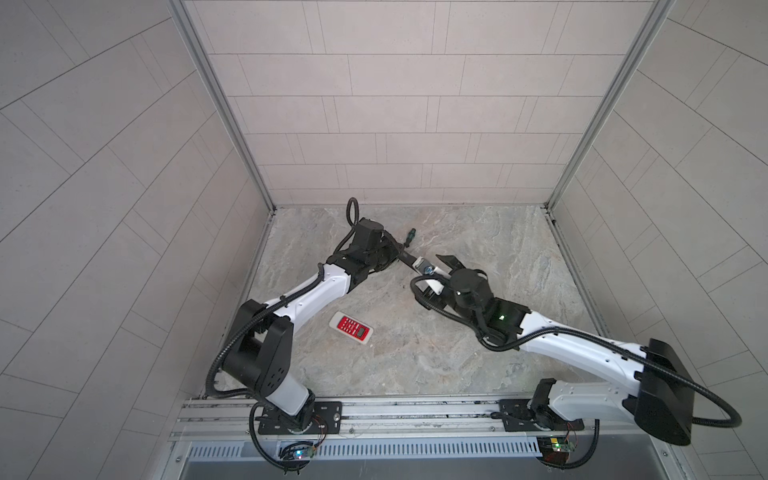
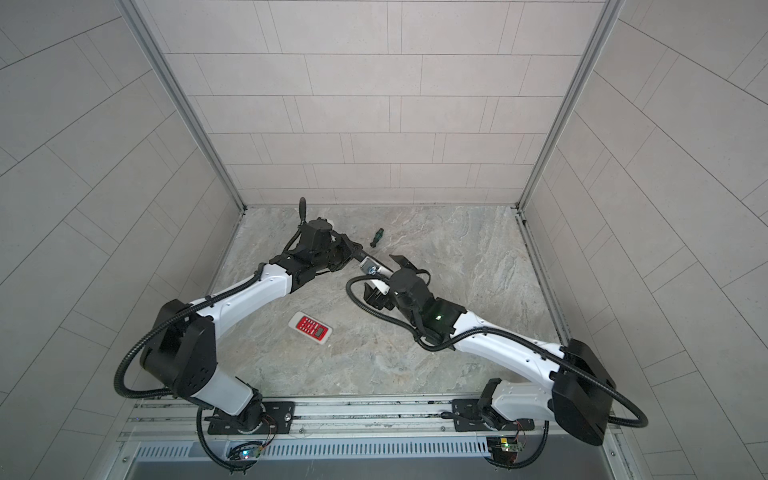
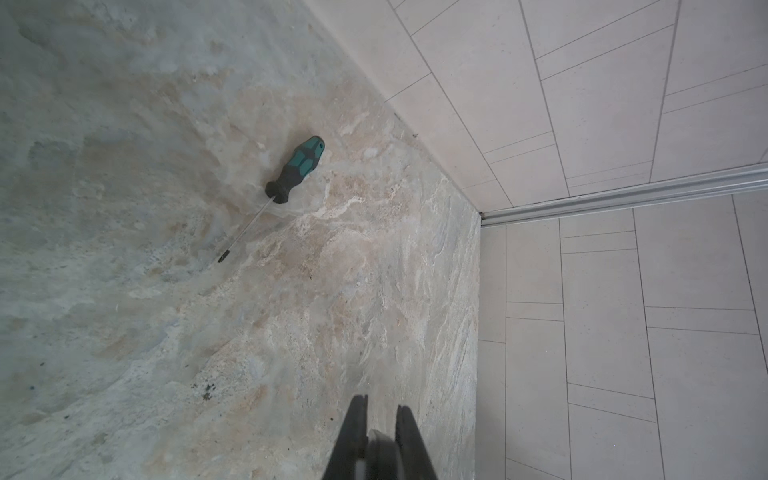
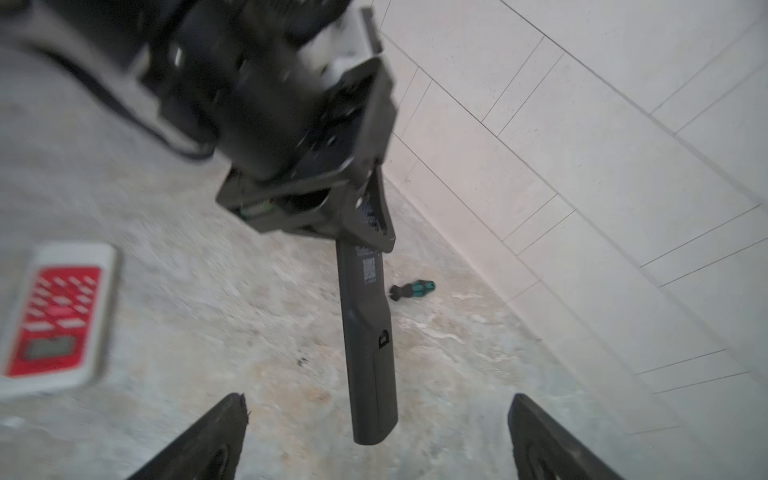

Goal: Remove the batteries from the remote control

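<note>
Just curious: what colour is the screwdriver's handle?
The screwdriver handle is teal-green and black, clearest in the left wrist view.

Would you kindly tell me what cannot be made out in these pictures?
Batteries: none visible; the long black remote shows only its seemingly closed back, right wrist view.
Left pincer: grip cut off by left wrist view's edge.
White remote with red keypad: blurred, right wrist view.

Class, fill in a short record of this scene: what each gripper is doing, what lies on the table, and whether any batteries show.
left gripper: shut on one end of the black remote, holding it off the table
right gripper: open, fingers either side of the black remote's free end, not touching it
on table: white remote with red keypad, face up; green-handled screwdriver near the back wall
batteries: none in view
</note>
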`<state>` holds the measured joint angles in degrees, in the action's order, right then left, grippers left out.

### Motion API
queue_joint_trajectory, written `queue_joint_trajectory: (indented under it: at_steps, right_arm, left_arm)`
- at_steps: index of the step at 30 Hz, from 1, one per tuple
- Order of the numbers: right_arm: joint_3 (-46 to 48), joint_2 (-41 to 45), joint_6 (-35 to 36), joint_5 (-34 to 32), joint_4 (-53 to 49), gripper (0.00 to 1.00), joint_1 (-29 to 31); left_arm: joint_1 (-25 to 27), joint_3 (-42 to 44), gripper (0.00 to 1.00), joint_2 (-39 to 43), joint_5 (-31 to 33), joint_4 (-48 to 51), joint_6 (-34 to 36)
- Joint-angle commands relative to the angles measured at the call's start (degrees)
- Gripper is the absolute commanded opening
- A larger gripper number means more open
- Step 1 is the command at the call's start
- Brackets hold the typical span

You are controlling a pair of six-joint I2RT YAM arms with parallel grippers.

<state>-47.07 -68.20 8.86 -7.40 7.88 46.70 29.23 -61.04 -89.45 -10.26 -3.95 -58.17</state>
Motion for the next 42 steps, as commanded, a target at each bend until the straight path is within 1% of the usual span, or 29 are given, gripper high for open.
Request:
queue_joint_trajectory:
  at_steps: [1,4,6,8,9,11,13,14,17,21,25,28,35,42]
  right_arm:
    - [4.3,2.6,-24.7,17.5,-2.5,0.99,-5.9]
    - [4.3,2.1,-36.1,19.0,-6.5,0.97,-9.8]
    - [2.8,-0.2,-40.9,21.3,-10.2,0.95,-12.2]
    - [0.0,-4.0,-46.2,23.4,-15.4,0.92,-14.8]
    - [-0.8,-5.6,-48.3,25.3,-16.3,0.90,-15.9]
    - [-0.6,-8.1,-53.4,28.6,-14.6,0.87,-17.3]
    - [0.0,-9.4,-56.1,29.1,-12.5,0.86,-17.4]
    - [-0.2,-10.2,-56.3,28.7,-12.7,0.85,-17.5]
    - [-1.6,-13.4,-56.2,28.9,-14.9,0.83,-18.1]
    - [-2.1,-17.4,-56.3,29.4,-14.7,0.80,-18.2]
    - [-1.9,-21.2,-56.5,30.3,-11.6,0.77,-18.3]
    - [-2.5,-23.2,-56.5,30.4,-9.5,0.77,-18.3]
    - [-3.4,-25.7,-55.6,31.9,-5.8,0.77,-18.2]
    - [-5.3,-28.2,-55.0,33.2,-3.8,0.77,-18.2]
  left_arm:
    - [2.1,5.7,0.00,0.4,8.4,-13.0,5.3]
    - [4.2,10.7,0.00,-0.9,10.8,-22.1,9.9]
    - [5.2,14.6,0.00,-1.8,12.2,-29.8,11.8]
    - [6.1,18.8,0.00,-3.2,14.1,-39.7,12.4]
    - [6.6,20.4,0.00,-3.9,14.8,-43.7,12.6]
    - [7.9,23.6,0.00,-5.9,17.4,-51.9,13.5]
    - [9.1,25.6,0.00,-7.8,19.7,-57.9,15.0]
    - [9.9,26.6,0.00,-8.8,21.5,-61.0,15.9]
    - [11.0,28.9,0.00,-11.0,23.4,-67.3,16.4]
    - [11.6,30.2,0.00,-11.4,24.0,-67.7,16.3]
    - [12.0,30.3,0.00,-10.4,24.6,-64.1,16.3]
    - [12.2,30.5,0.00,-9.9,25.1,-61.8,16.3]
    - [12.2,28.7,0.00,-6.9,25.7,-49.7,13.9]
    - [12.2,26.1,0.00,-5.9,24.9,-40.5,12.6]
